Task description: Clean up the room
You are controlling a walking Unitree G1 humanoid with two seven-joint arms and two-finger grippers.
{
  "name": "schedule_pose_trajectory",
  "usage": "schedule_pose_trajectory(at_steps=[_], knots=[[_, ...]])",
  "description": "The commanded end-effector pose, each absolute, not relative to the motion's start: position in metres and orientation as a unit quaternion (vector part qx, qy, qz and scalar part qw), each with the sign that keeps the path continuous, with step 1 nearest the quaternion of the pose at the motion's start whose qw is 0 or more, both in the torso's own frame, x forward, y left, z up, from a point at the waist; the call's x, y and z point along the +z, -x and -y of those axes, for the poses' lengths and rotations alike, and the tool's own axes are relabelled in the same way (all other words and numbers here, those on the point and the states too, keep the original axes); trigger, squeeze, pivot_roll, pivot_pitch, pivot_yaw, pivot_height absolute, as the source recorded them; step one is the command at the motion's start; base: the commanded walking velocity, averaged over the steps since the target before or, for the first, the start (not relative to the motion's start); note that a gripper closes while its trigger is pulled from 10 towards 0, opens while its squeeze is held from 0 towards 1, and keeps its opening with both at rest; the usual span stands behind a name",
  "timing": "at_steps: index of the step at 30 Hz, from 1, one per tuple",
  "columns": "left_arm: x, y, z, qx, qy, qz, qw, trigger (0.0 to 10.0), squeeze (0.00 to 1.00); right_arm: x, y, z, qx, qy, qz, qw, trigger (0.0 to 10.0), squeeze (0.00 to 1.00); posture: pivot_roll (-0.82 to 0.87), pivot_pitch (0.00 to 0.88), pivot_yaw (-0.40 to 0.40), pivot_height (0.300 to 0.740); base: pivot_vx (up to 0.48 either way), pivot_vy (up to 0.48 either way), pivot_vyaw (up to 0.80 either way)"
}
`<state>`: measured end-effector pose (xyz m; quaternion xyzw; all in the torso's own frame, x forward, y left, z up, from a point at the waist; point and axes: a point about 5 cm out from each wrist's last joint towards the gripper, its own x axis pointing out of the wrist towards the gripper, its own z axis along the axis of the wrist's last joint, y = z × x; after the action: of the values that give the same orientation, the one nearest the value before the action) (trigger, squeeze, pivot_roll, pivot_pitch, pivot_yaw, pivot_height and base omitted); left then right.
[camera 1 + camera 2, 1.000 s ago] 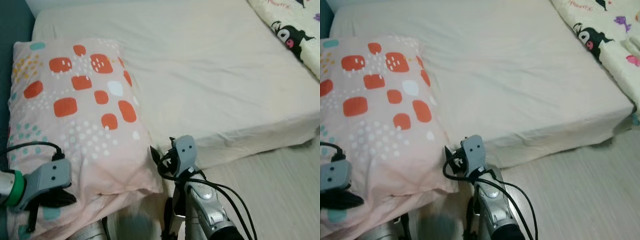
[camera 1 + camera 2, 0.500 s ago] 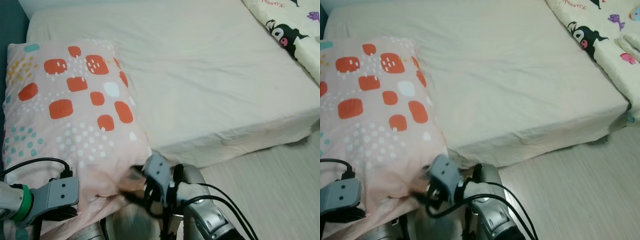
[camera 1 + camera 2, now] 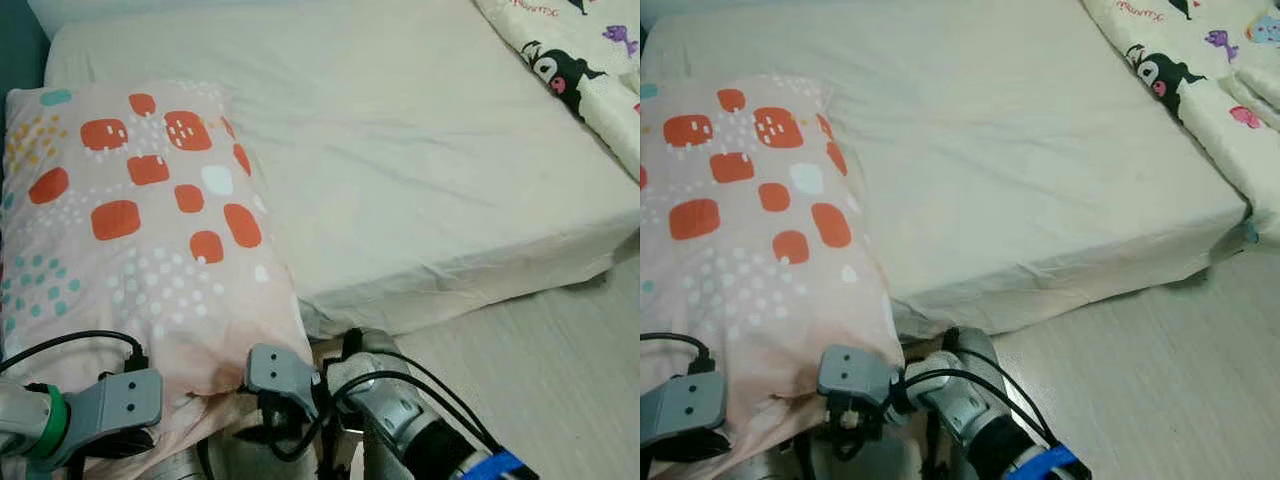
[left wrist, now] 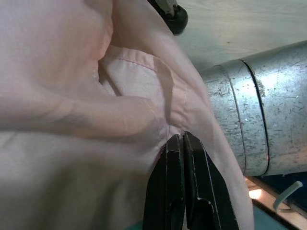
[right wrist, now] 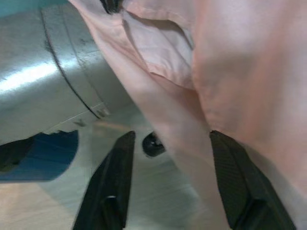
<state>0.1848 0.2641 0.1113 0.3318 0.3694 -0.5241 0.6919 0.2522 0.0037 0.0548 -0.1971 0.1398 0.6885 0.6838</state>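
pillow (image 3: pixel 140 230) is lying on the left side of the bed (image 3: pixel 420 160), pale pink with orange blocks and little white and teal dots, and its near end droops over the bed's front edge toward the robot. the bed has a plain cream sheet, and a cartoon-print blanket (image 3: pixel 590 70) sits on its far right edge. light wood floor (image 3: pixel 560 370) runs along the near front side of the bed.

left gripper (image 4: pixel 181 141) is down at the near left corner of the pillow, fingers pressed tight together right at the pink fabric's hem. looks clenched against the cloth, but i can't tell for sure if any fabric is actually pinched between them. a silver metal cylinder (image 4: pixel 249 115) shows just beside it in the left wrist view.

right gripper (image 5: pixel 168 167) is under the pillow's near right corner, fingers spread wide apart with the hanging pink edge running between them, not closed on it. in the head views its grey wrist block (image 3: pixel 282 372) sits just below that drooping corner, with black cables looping off the arm.
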Motion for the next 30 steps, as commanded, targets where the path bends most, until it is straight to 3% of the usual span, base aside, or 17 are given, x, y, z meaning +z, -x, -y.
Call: schedule_pose_trajectory(at_steps=[1, 5, 7, 9, 10, 11, 12, 13, 19, 20, 30], knots=[[0.092, -0.177, -0.268, -0.522, -0.338, -0.397, 0.675, 0.0, 0.0, 0.046, -0.252, -0.003, 0.674, 0.224, -0.143, 0.689, 0.0, 0.0, 0.06, 0.264, -0.104, 0.539, 0.0, 0.0, 0.0], [0.081, -0.183, -0.272, -0.503, -0.369, -0.398, 0.673, 0.0, 0.0, 0.049, -0.261, -0.006, 0.647, 0.25, -0.115, 0.711, 0.0, 0.0, 0.06, 0.264, -0.104, 0.539, 0.0, 0.0, 0.0], [0.061, -0.206, -0.279, -0.444, -0.444, -0.389, 0.675, 0.0, 0.0, 0.065, -0.282, -0.014, 0.584, 0.254, -0.055, 0.769, 0.0, 0.0, 0.05, 0.271, -0.105, 0.539, 0.0, 0.0, 0.0], [0.058, -0.212, -0.279, -0.431, -0.46, -0.383, 0.675, 0.0, 0.0, 0.07, -0.288, -0.016, 0.565, 0.265, -0.039, 0.781, 0.0, 0.0, 0.05, 0.273, -0.103, 0.539, 0.0, 0.0, 0.0], [0.055, -0.222, -0.276, -0.417, -0.469, -0.374, 0.683, 0.0, 0.0, 0.075, -0.296, -0.017, 0.538, 0.28, -0.023, 0.795, 0.6, 0.0, 0.04, 0.275, -0.104, 0.539, 0.0, 0.0, 0.0], [0.055, -0.222, -0.276, -0.417, -0.469, -0.374, 0.683, 0.0, 0.0, 0.075, -0.296, -0.017, 0.538, 0.28, -0.023, 0.795, 0.6, 0.0, 0.04, 0.275, -0.104, 0.539, 0.0, 0.0, 0.0], [0.053, -0.232, -0.272, -0.404, -0.481, -0.362, 0.688, 0.0, 0.0, 0.081, -0.303, -0.017, 0.511, 0.295, -0.007, 0.807, 1.9, 0.0, 0.04, 0.275, -0.104, 0.539, 0.0, 0.0, 0.0], [0.052, -0.244, -0.265, -0.39, -0.491, -0.347, 0.698, 0.0, 0.0, 0.088, -0.312, -0.018, 0.478, 0.31, 0.009, 0.822, 10.0, 0.0, 0.04, 0.274, -0.105, 0.539, 0.0, 0.0, 0.0], [0.059, -0.279, -0.247, -0.355, -0.525, -0.294, 0.716, 0.0, 0.0, 0.11, -0.331, -0.018, 0.405, 0.34, 0.051, 0.847, 10.0, 0.0, 0.03, 0.273, -0.101, 0.539, 0.0, 0.0, 0.0], [0.071, -0.3, -0.242, -0.325, -0.548, -0.261, 0.725, 0.0, 0.0, 0.119, -0.341, -0.014, 0.374, 0.356, 0.063, 0.854, 10.0, 0.0, 0.03, 0.273, -0.102, 0.539, 0.0, 0.0, 0.0], [0.105, -0.352, -0.226, -0.24, -0.611, -0.168, 0.735, 0.0, 0.0, 0.146, -0.369, 0.005, 0.241, 0.379, 0.084, 0.89, 10.0, 0.0, 0.02, 0.274, -0.109, 0.539, 0.0, 0.0, 0.0]])
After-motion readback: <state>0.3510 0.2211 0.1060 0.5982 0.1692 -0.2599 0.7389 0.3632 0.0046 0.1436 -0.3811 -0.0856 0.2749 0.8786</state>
